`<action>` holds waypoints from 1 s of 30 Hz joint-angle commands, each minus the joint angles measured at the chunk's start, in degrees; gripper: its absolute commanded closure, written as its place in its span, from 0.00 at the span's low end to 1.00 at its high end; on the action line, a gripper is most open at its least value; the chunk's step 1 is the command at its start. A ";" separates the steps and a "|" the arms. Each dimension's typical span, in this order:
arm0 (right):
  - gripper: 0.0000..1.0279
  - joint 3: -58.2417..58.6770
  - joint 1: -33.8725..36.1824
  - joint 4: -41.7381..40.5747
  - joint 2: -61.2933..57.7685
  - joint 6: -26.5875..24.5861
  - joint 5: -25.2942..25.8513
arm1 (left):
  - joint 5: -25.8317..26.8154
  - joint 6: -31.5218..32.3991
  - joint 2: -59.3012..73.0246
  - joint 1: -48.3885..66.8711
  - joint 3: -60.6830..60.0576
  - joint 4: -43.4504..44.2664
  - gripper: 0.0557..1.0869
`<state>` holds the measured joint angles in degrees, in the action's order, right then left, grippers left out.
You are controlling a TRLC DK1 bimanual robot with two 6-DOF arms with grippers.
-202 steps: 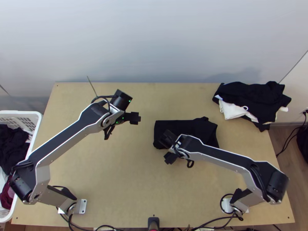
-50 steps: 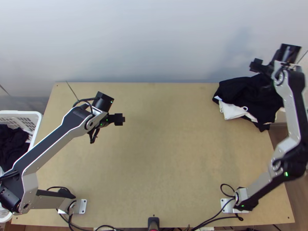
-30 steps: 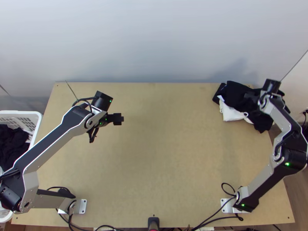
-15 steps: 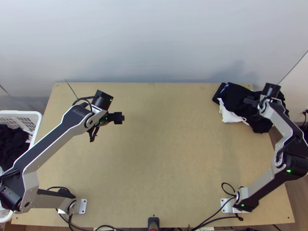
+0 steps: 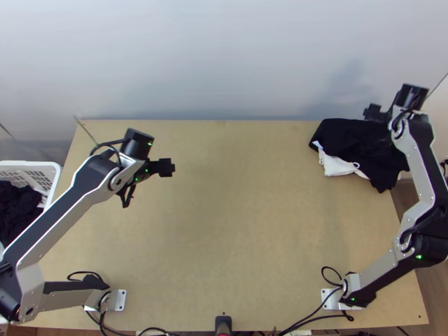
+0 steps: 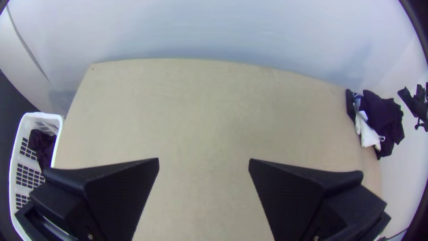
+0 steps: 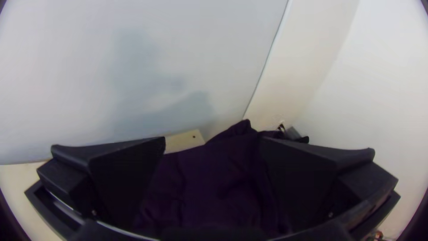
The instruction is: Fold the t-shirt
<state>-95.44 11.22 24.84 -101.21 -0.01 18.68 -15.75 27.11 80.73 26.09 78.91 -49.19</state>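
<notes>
At the table's far right corner a heap of dark cloth (image 5: 358, 147) lies bunched, a piece of white cloth (image 5: 337, 164) sticking out from under it. My right gripper (image 5: 372, 112) hangs just above and behind this heap; in the right wrist view the fingers of the right gripper (image 7: 213, 145) stand wide apart, with dark cloth (image 7: 214, 183) below and between them. Over the left part of the table is my left gripper (image 5: 167, 167). Bare table lies beneath the left gripper (image 6: 203, 165), open and holding nothing. Which garment in the heap is the t-shirt, I cannot tell.
A white basket (image 5: 55, 178) with dark clothes (image 5: 19, 210) stands beside the table's left edge. The wooden table (image 5: 241, 235) is bare between the arms. A pale wall (image 5: 224, 61) rises behind the far edge.
The folded black cloth at mid-table in the earliest frame is gone from there. The right arm swung to the corner heap, lowered there, then lifted off a little. The left arm shifted left.
</notes>
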 commanded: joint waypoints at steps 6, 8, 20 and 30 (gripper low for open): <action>0.04 1.57 -7.00 2.85 14.11 0.45 0.13 | -8.42 -2.77 -8.57 0.02 0.98 0.67 0.05; 0.04 6.49 -9.91 2.76 18.77 0.71 0.13 | -9.30 -2.86 -10.94 -0.07 -0.16 0.94 0.05; 0.04 44.90 -23.62 -6.47 49.79 7.57 3.82 | -15.45 -12.00 -33.88 -3.94 -19.41 8.85 0.05; 0.04 72.32 -32.14 -14.21 73.61 -2.27 6.37 | -13.34 -35.20 -71.32 -11.58 -44.73 18.60 0.05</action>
<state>-40.82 -14.76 15.49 -42.57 2.98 22.74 -30.46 2.31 32.51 17.58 48.62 -33.23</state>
